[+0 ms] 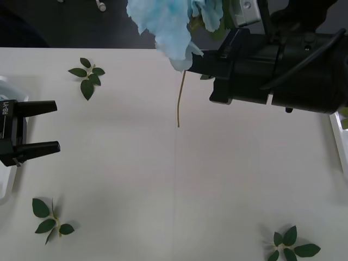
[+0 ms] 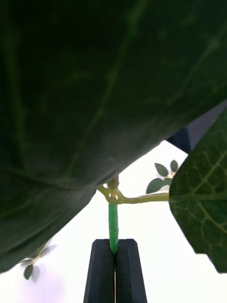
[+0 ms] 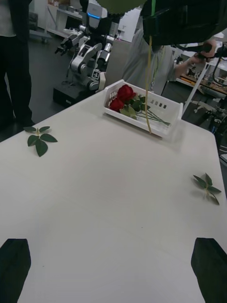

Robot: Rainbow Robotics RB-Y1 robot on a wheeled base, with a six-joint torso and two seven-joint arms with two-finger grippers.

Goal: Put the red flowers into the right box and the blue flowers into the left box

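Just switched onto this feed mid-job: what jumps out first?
The right hand, raised over the table's far side, is shut on the stem of a blue flower, whose stem dangles above the table. Red flowers already lie in the right box. The left hand waits open at the table's left edge.

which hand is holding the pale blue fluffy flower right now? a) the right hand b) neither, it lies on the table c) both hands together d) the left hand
a: the right hand is shut on the green stem of the pale blue fluffy artificial flower, held up above the white table, while the left hand hangs open and empty at the table's left side.
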